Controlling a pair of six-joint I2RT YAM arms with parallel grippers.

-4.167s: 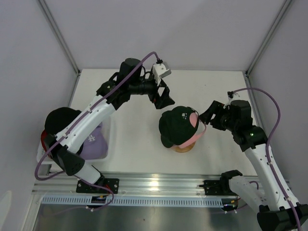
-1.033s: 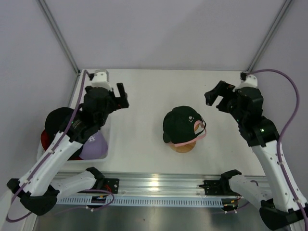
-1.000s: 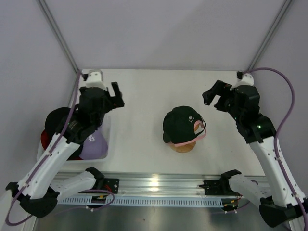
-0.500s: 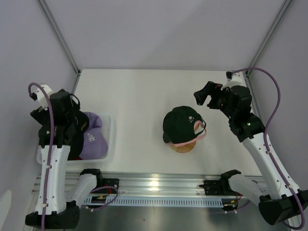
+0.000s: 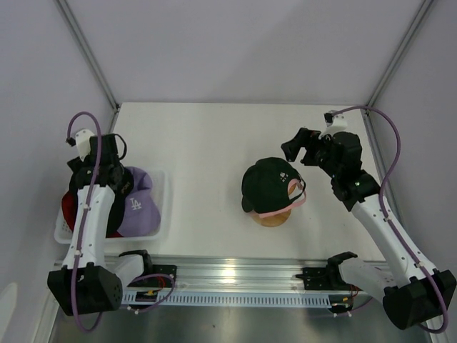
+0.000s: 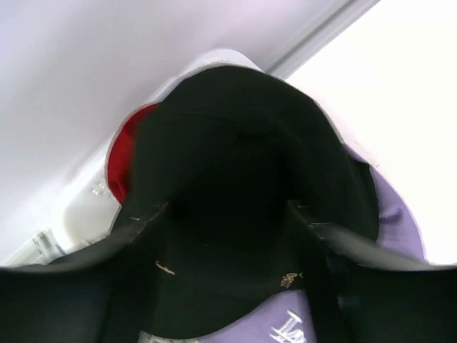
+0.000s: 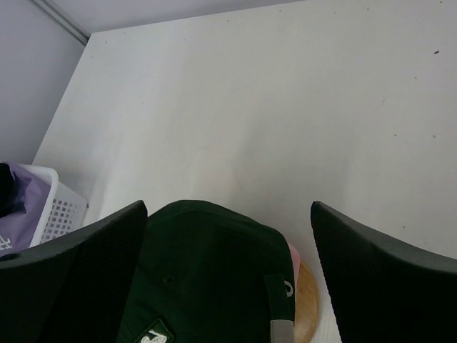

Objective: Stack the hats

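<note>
Swinging off the counter (image 5: 214,136), the left arm now hangs over the white mesh basket (image 5: 163,209) at the left edge, while the right arm has drifted in toward the wooden stand (image 5: 272,220). The stack there looks the same as a second ago.

The left claw (image 6: 228,236) is spread wide astride the crown of the black cap (image 6: 235,171). Dark fingers against dark cloth make it impossible to tell whether they touch it. From above, the left arm hides this claw and most of the black cap. Small gold marks show low on the cloth, too blurred to read. A red cap (image 6: 125,161) peeks out behind it, and a lavender cap (image 5: 136,207) with white lettering lies beside it in the basket, cut off in the wrist view.

The right claw (image 5: 294,145) is spread and holds nothing, hovering just beyond the dark green cap (image 5: 265,184). That cap sits on the stand over a pink cap (image 5: 290,187), of which only a sliver and the brim edge show.
</note>
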